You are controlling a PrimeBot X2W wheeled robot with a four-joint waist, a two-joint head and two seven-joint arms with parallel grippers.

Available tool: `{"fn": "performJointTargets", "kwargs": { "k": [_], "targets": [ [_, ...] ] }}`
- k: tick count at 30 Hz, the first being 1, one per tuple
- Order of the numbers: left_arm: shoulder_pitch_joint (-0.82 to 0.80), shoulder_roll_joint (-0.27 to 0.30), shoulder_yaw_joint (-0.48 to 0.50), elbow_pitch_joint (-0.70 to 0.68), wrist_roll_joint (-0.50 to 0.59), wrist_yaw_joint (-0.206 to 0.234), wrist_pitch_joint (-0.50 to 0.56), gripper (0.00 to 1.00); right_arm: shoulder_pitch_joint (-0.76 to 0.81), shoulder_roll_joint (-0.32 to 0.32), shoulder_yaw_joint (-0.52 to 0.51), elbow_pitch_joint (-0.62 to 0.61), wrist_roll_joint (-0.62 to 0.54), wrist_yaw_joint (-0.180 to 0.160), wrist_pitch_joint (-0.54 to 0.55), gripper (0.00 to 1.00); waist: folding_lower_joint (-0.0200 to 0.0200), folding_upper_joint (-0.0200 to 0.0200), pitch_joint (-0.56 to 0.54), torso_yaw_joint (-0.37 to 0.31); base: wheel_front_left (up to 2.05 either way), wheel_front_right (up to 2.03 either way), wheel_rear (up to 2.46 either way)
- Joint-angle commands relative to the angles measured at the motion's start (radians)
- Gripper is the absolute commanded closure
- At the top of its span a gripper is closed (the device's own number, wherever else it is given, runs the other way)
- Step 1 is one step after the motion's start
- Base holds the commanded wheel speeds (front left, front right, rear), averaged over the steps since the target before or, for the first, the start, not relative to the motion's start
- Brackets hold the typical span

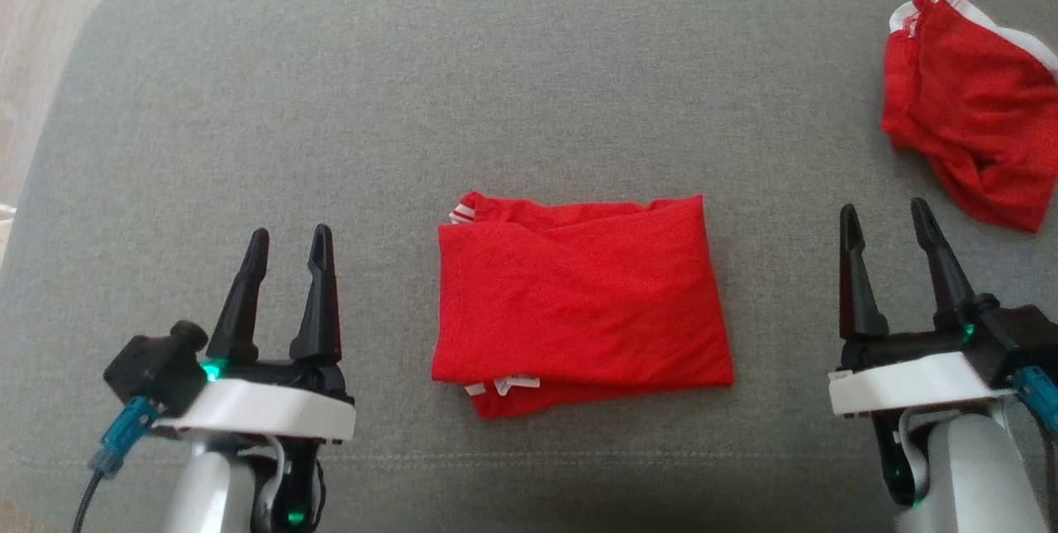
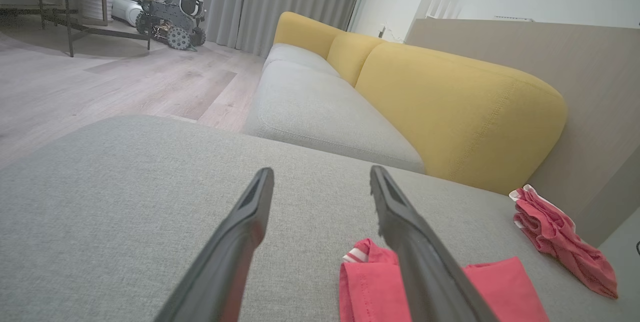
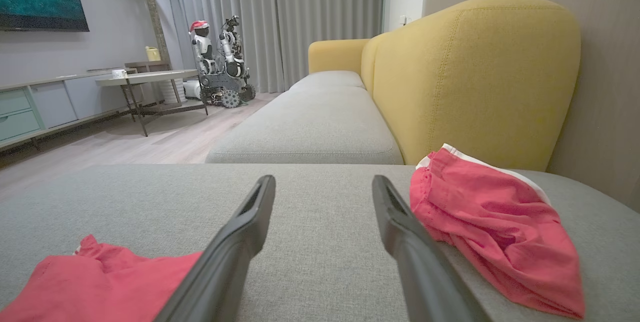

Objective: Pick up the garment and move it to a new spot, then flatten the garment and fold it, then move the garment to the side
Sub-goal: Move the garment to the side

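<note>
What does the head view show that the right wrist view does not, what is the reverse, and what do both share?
Head view, not the right wrist view: the left jaws, open, and the folded garment in full outline, with its white labels. Right wrist view, not the head view: the yellow backrest, a wheeled robot, a table and curtains. Both: the grey cushion, the folded garment, the crumpled garment and the right jaws, open and empty.
</note>
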Motion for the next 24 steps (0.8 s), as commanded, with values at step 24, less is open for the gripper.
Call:
{"fn": "performJointTargets", "kwargs": {
  "k": [24],
  "targets": [
    [-0.054, 0.007, 0.011, -0.016, 0.005, 0.005, -0.012, 0.00, -0.128, -0.024, 0.234, 0.268, 0.224, 0.006, 0.082, 0.00, 0.0000, 0.0000, 0.049, 0.043, 0.00, 0.00, 0.00]
  ]
}}
